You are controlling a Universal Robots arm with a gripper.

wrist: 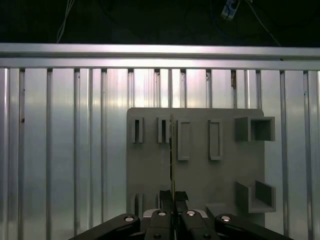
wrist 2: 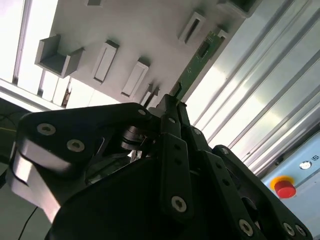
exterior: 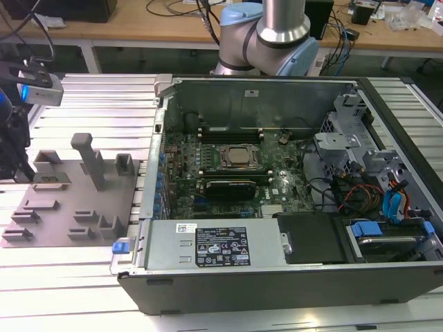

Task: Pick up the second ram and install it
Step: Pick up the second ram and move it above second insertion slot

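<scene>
The second ram (wrist 2: pixel 199 59) is a thin green circuit-board stick, and my gripper (wrist 2: pixel 172 100) is shut on one end of it. In the first wrist view the ram (wrist: pixel 172 150) shows edge-on, running out from my gripper (wrist: pixel 173 193) over the grey fixture plate (wrist: pixel 200 175). Its far end lies close to a small slot block on the plate; whether it touches the block I cannot tell. In the exterior view my gripper (exterior: pixel 12 155) hangs at the far left, over the fixture plate (exterior: pixel 69 204) and well away from the open computer case (exterior: pixel 277 277).
The case holds a motherboard with a CPU socket (exterior: pixel 239 157) and long black memory slots (exterior: pixel 225 185) beside it. Grey blocks and a tall post (exterior: pixel 90 159) rise from the fixture plate. Ribbed aluminium table (exterior: pixel 97 104) surrounds it. A red button (wrist 2: pixel 285 188) sits off the table's edge.
</scene>
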